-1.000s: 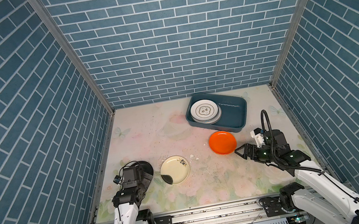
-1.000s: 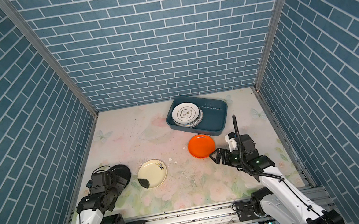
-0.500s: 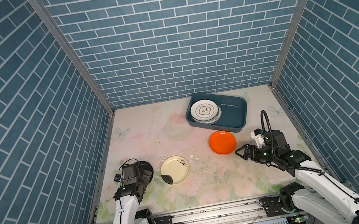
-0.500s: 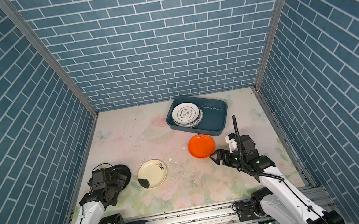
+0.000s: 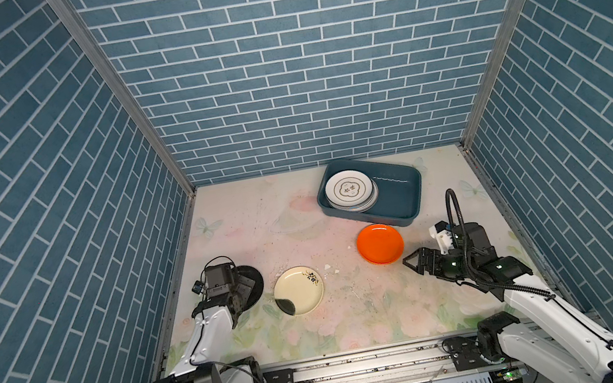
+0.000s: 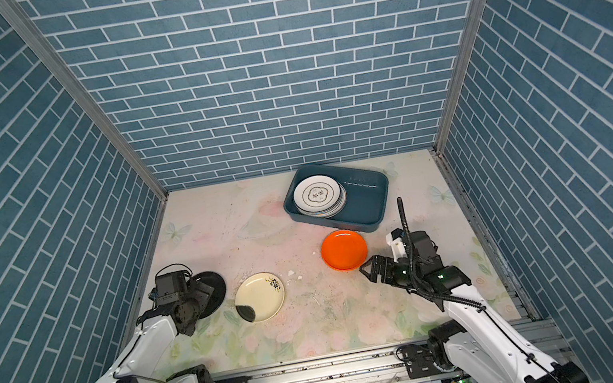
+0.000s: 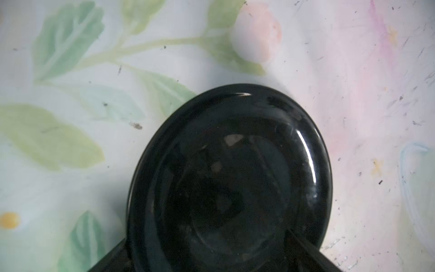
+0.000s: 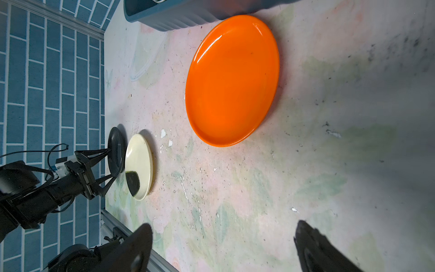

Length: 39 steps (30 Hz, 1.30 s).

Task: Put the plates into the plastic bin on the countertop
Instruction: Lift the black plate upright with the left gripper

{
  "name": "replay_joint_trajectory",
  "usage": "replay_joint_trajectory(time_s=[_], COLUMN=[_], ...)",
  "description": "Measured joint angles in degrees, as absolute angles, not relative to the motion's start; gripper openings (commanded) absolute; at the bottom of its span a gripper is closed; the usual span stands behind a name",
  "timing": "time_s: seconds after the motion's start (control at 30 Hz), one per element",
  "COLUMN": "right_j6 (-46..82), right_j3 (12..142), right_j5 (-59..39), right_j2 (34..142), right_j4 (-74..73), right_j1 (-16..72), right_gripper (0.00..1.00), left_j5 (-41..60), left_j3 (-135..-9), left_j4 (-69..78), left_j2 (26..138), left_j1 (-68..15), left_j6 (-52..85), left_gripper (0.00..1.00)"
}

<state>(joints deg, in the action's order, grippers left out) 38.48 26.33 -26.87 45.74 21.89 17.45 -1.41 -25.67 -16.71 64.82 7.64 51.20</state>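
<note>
The bin (image 5: 403,201) sits at the back of the countertop (image 5: 243,228), with a stack of plates (image 5: 349,190) in one end and its other end bare; three plates lie outside it. The orange plate (image 5: 380,243) is just short of the bin's near wall, close but apart; the cream plate (image 5: 298,290) lies farther from the bin; the black plate (image 5: 256,281) lies farthest, partly under the left arm. The right gripper (image 5: 413,263) is spread wide and empty; the orange plate lies straight ahead of it, between it and the bin, so the right arm is plainly the nearer one for that plate. Being round, the plate offers no long axis, only its near rim. The left gripper (image 8: 112,164) is also spread wide, with its fingers on either side of the black plate's near edge; whether they touch it is hard to tell in the dark wrist view.
</note>
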Motion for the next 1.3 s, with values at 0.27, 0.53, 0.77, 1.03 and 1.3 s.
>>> replay_joint_trajectory(time_s=[0.27,0.53,0.77,1.03,1.3], right_j6=[38.48,38.48,38.48,38.48,38.48], right_j3=[26.41,26.61,26.61,26.61,26.61], right_j5=[-26.57,-26.46,-26.2,-26.13,-25.71], right_j2=[44.91,43.81,42.85,42.83,42.81], right_j4=[22.57,24.23,25.28,25.36,25.36], right_j1=[16.93,16.6,16.49,16.43,16.43], right_gripper=[0.95,0.95,0.95,0.95,0.95], left_j5=[0.38,5.06,6.5,7.81,8.45], left_j3=[-28.14,-29.02,-29.21,-30.72,-31.38], left_j4=[-6.98,3.42,7.75,11.79,12.62], left_j2=[72.75,78.89,81.95,86.21,88.14], left_j1=[8.14,8.25,8.27,8.34,8.38], left_j6=[48.1,47.24,47.35,48.05,48.05], left_gripper=[0.9,0.69,0.52,0.38,0.18])
